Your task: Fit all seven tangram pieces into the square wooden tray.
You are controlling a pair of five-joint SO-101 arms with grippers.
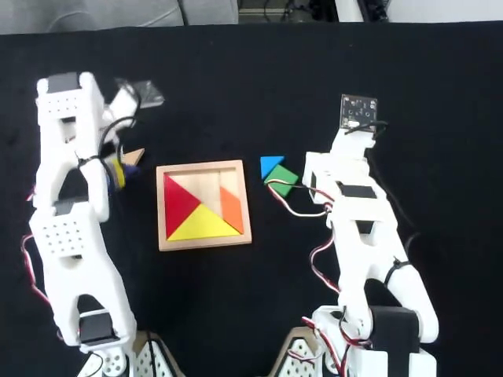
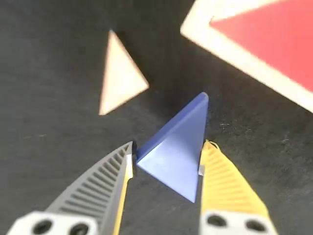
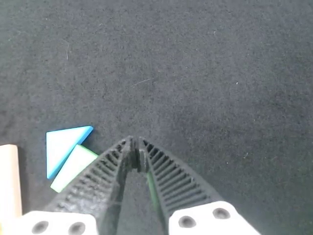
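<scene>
Gripping one piece (image 2: 176,147), three in tray (image 1: 203,165), three loose

looks like a robotics lab bench: black cloth (image 1: 236,71), cables (image 1: 275,9) behind.

Seen from above, the left gripper (image 2: 169,144) is covering most of the dark blue triangle (image 2: 173,159). The right gripper (image 3: 135,142) is hiding part of the green piece (image 3: 73,166). The wooden tray (image 2: 244,58) and its red triangle (image 2: 274,39) are running off the left wrist view's edge.
</scene>
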